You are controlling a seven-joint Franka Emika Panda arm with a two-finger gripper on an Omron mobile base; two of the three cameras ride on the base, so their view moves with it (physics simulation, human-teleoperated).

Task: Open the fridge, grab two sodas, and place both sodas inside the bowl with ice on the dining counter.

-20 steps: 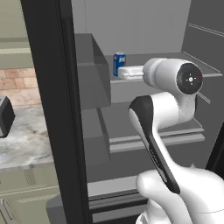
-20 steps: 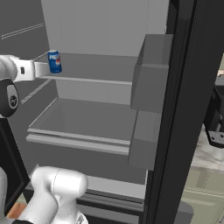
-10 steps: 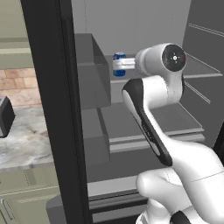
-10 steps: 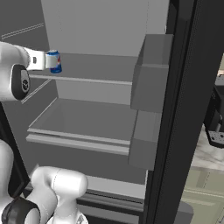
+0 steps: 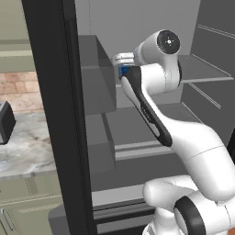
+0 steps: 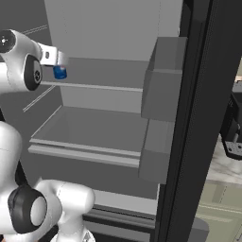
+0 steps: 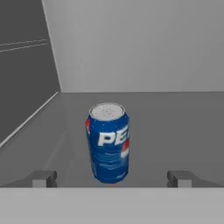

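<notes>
Gripper (image 7: pixel 111 178) at a blue soda can (image 7: pixel 108 142) inside the open fridge (image 6: pixel 113 118).
The can stands upright on the upper grey shelf (image 6: pixel 94 87) — centred between the two grey fingertips (image 7: pixel 43 178), which are spread wide apart and do not touch it; the white arm (image 5: pixel 156 92) reaches in past the black door edge (image 5: pixel 55 114).

Blue soda can (image 5: pixel 123 70) mostly hidden behind the arm in left base view; in right base view its top (image 6: pixel 59 72) sits behind the gripper (image 6: pixel 60 59).
</notes>
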